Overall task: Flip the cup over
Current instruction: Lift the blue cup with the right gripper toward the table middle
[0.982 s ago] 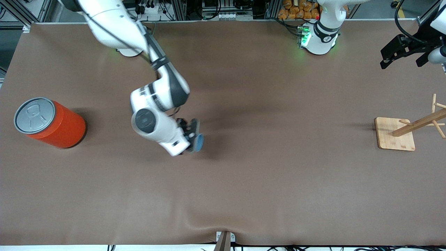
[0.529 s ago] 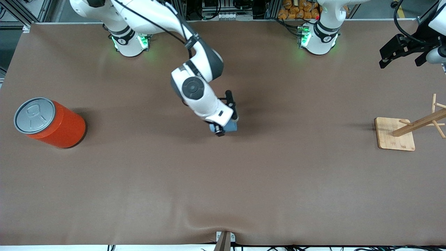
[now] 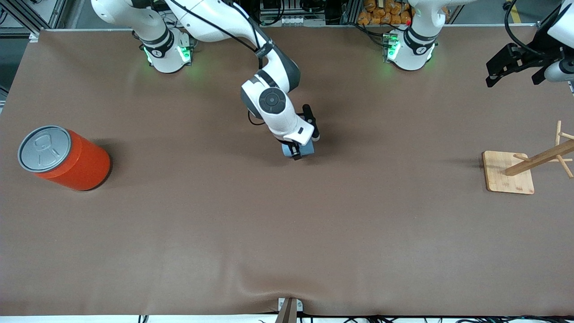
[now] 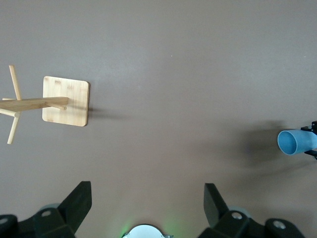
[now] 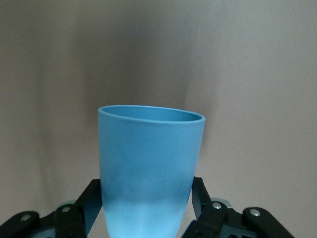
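Gripping the small light-blue tapered plastic cup [image 3: 306,151] near its narrow base, the right gripper [image 3: 299,151] is held over the middle of the brown table [image 3: 287,233], fingers clamped on the cup's sides. From the large orange can with a grey lid [image 3: 63,157], the cup is seen toward three o'clock in the front view. The left gripper [image 3: 515,67] is parked over the table's edge at its own arm's end, fingers spread wide and empty, at twelve o'clock from the wooden peg rack on a square base [image 3: 529,166].
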